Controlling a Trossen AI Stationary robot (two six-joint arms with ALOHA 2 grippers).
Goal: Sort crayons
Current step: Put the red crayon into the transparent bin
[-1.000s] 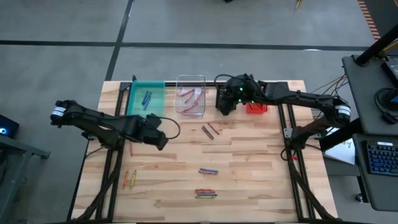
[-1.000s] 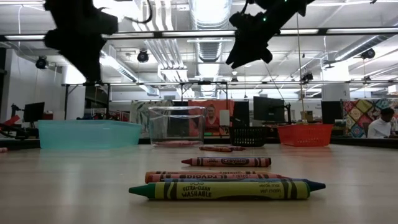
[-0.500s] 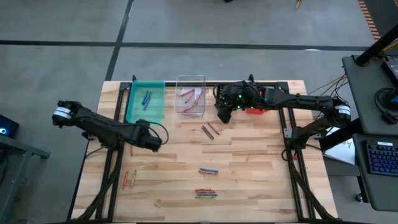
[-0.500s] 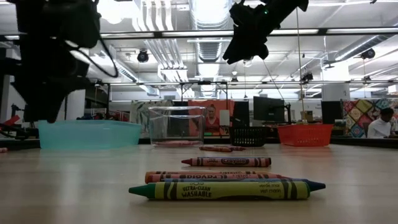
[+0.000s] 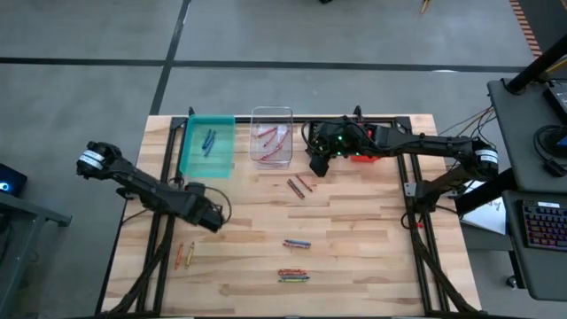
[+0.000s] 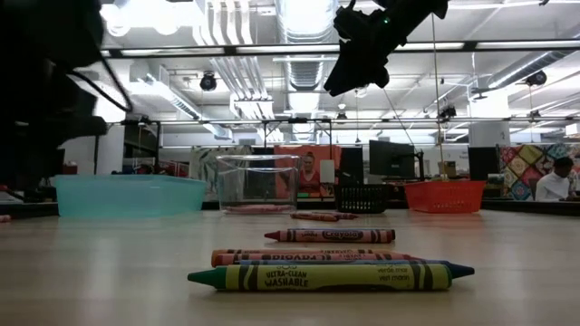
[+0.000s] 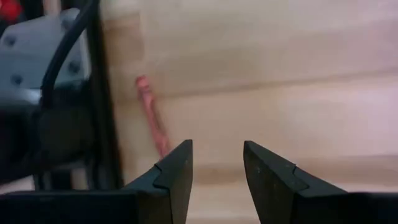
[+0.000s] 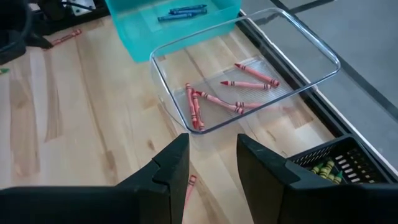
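Two empty pincers, left (image 7: 214, 163) low above a red crayon (image 7: 152, 118)

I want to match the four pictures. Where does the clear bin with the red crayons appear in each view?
High view: clear bin at the table's far edge, centre.
Low view: clear bin in the background, left of centre.
Left wrist view: not in it.
Right wrist view: clear bin in the upper middle.
Shared landmark: the teal bin right beside it.
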